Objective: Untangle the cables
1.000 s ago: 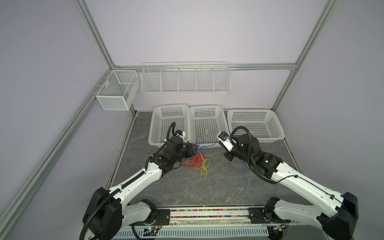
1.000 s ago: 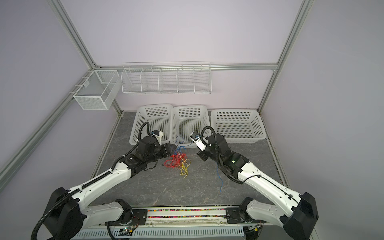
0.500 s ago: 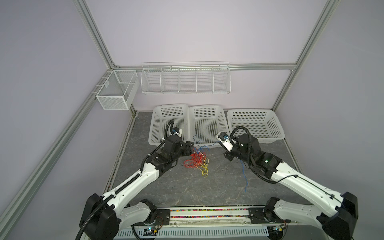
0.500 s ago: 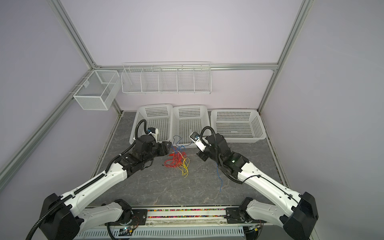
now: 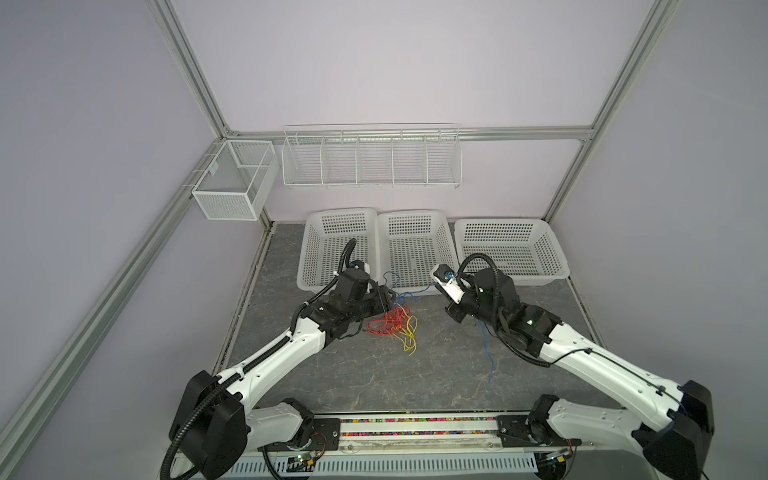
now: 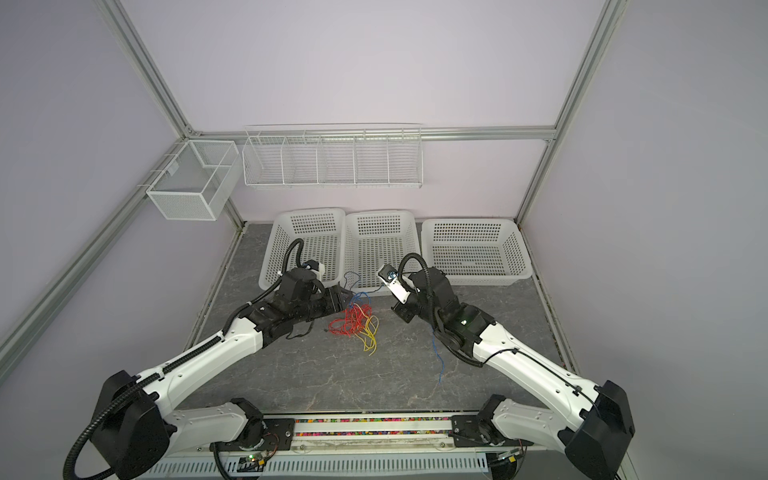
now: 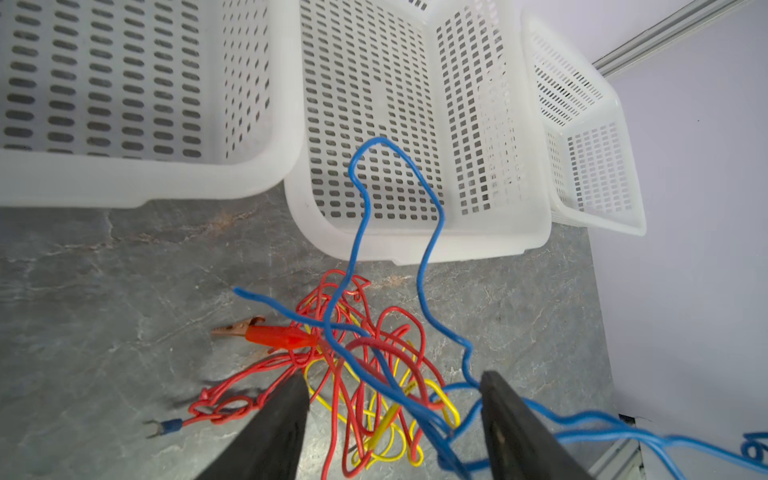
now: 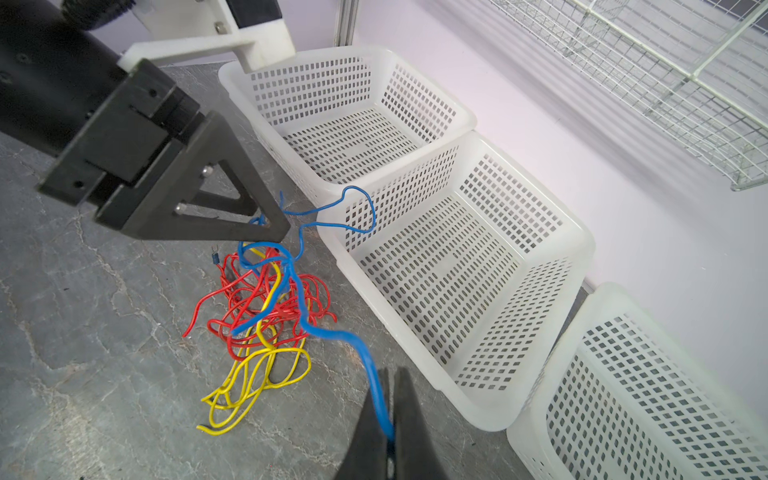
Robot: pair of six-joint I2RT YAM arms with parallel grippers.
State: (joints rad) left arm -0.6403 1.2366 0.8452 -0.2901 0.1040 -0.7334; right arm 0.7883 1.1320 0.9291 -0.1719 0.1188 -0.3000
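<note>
White arm links [image 5: 274, 357], black joints [image 5: 216, 419], black corrugated hoses [image 5: 344, 257]; matte black triangular fingers [image 8: 208, 230], silver screws [image 8: 206, 169].

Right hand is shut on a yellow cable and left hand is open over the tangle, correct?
Not quite. The right hand is shut on the blue cable, not a yellow one; the right wrist view shows the blue strand running between its fingers. The left hand is open over the tangle, as you said.

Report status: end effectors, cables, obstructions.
Left end effector open at red-yellow tangle. Right end effector shut on blue cable. That cable threads through the tangle; white baskets close behind.
</note>
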